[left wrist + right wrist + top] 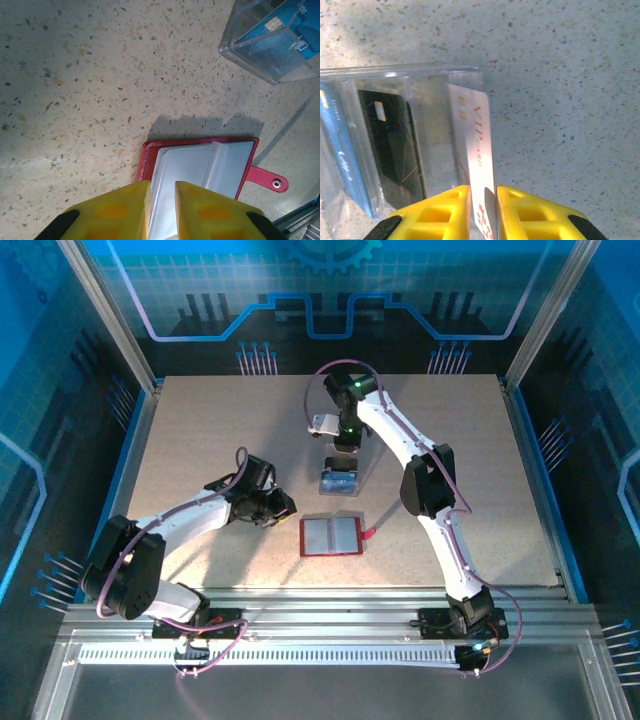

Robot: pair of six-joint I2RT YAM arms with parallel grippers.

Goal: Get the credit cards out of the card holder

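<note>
The dark red card holder (330, 536) lies open and flat on the table, its greyish pockets (200, 165) facing up and its strap tab (267, 178) out to the right. My left gripper (283, 506) hovers at the holder's left edge; in the left wrist view it (162, 200) is narrowly open with nothing between the fingers. My right gripper (343, 452) is over the clear tray (338, 481). A pale pink card (479, 145) stands between its (483, 210) slightly parted jaws, with a gap on the right side. A black card (390, 145) and a blue card (340, 150) stand in the tray.
The clear tray (275, 40) sits just beyond the holder, toward the table's middle. Speckled tabletop spreads left, right and behind. Metal frame posts and blue walls ring the table.
</note>
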